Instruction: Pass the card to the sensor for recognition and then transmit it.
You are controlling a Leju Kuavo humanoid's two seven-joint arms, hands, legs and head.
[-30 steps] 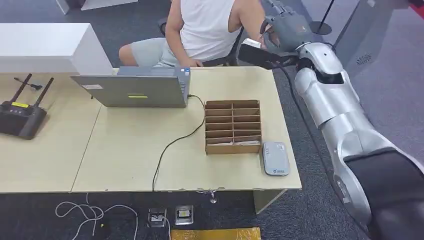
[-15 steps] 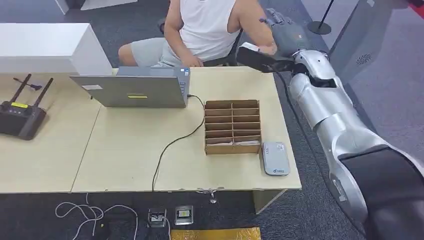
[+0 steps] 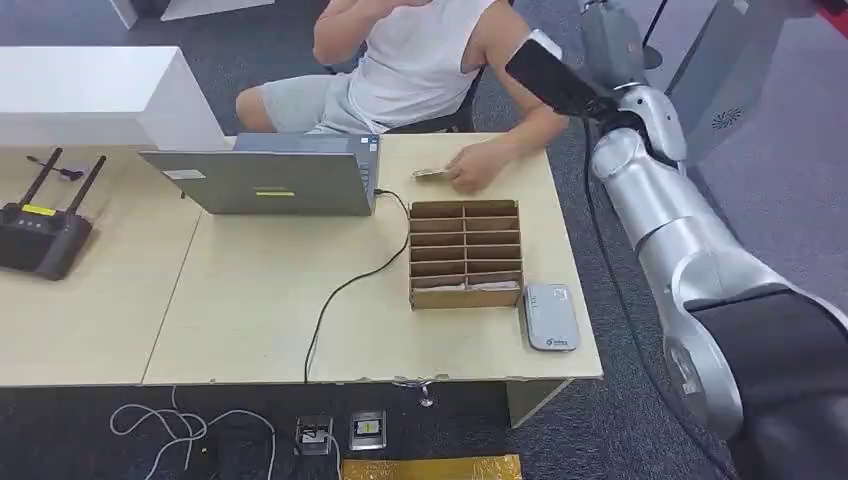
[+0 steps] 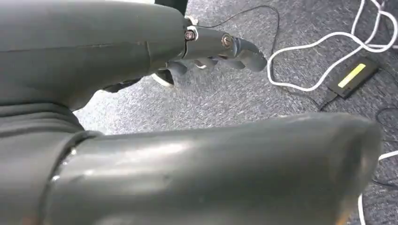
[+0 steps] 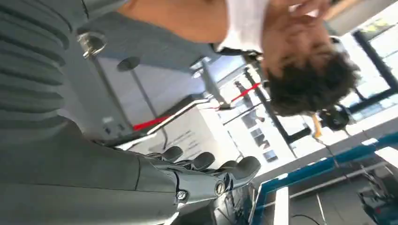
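Note:
The card (image 3: 432,174) lies on the table just beyond the cardboard box, under the fingertips of a seated person's hand (image 3: 480,164). My right hand (image 3: 610,38) is raised high past the table's far right corner, above that person's arm. In the right wrist view my right hand (image 5: 141,180) has its fingers (image 5: 206,161) stretched out with nothing between them. The grey-white card sensor (image 3: 551,316) lies flat at the table's front right. My left hand (image 4: 117,51) hangs over the carpet, fingers (image 4: 225,49) loosely bent and holding nothing.
A cardboard divider box (image 3: 466,254) stands left of the sensor. A laptop (image 3: 265,180) sits at the back with a black cable (image 3: 345,285) running to the front edge. A black router (image 3: 40,235) is at far left. White cables (image 4: 324,56) lie on the floor.
My right hand has risen and swung away from the person. The person's hand, which was at my hand, has dropped to the table with the card.

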